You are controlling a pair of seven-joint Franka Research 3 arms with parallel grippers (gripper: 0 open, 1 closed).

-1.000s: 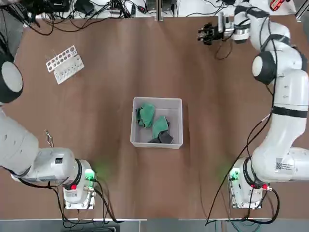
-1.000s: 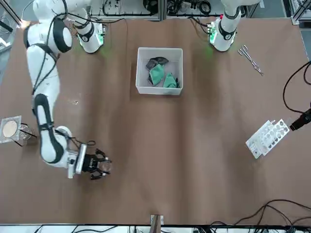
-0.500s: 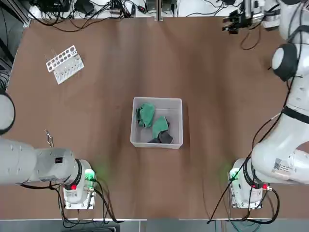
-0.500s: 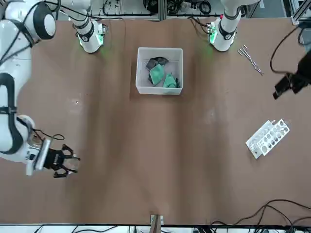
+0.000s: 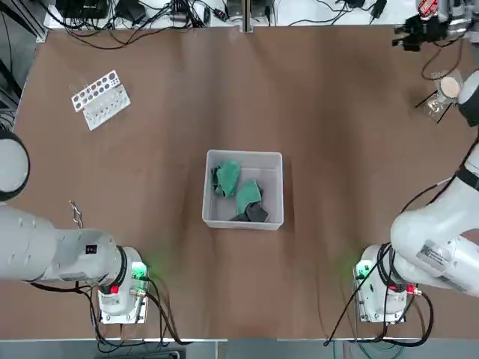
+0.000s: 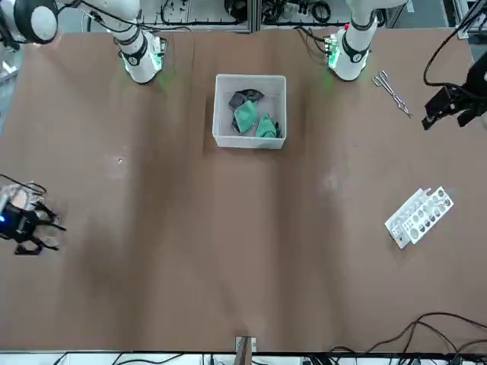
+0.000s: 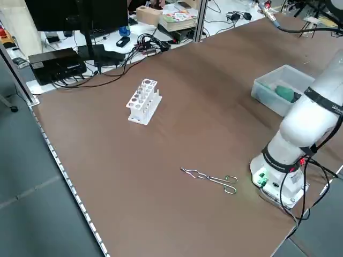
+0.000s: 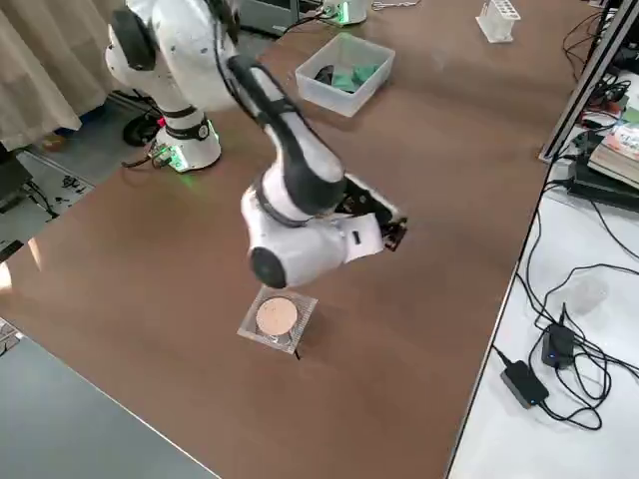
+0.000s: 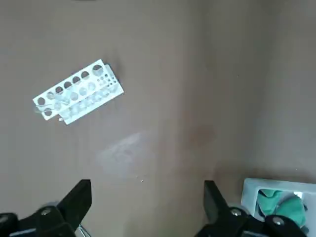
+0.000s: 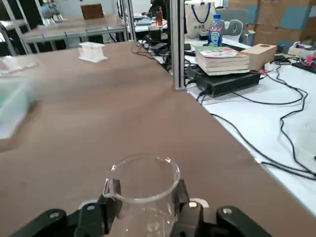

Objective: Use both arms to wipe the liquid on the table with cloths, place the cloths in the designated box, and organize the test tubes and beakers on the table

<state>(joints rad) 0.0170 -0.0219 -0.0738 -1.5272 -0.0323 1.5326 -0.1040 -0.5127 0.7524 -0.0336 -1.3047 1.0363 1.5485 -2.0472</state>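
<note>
My right gripper (image 10: 143, 202) is shut on a small clear glass beaker (image 10: 143, 175), held upright above the table (image 5: 337, 149). From overhead that gripper (image 5: 419, 30) hangs at the far right corner; in the front view the right gripper (image 6: 27, 224) is at the table's edge. The left gripper (image 9: 145, 190) is open and empty, high above the table, seen also from the front (image 6: 453, 106). Two green cloths (image 5: 238, 191) lie in the grey box (image 5: 245, 158) at the table's middle. I cannot make out any test tubes or liquid.
A white perforated rack (image 5: 101, 99) lies at the far left. Metal tongs (image 7: 211, 178) rest near the left arm's base. A wire stand with a round pale disc (image 5: 447, 90) stands at the right edge, just beside the right gripper. Cables run along the far edge.
The right arm has swung its gripper and the beaker out to the far right corner, uncovering the wire stand. The left gripper has drifted back toward the robot's side.
</note>
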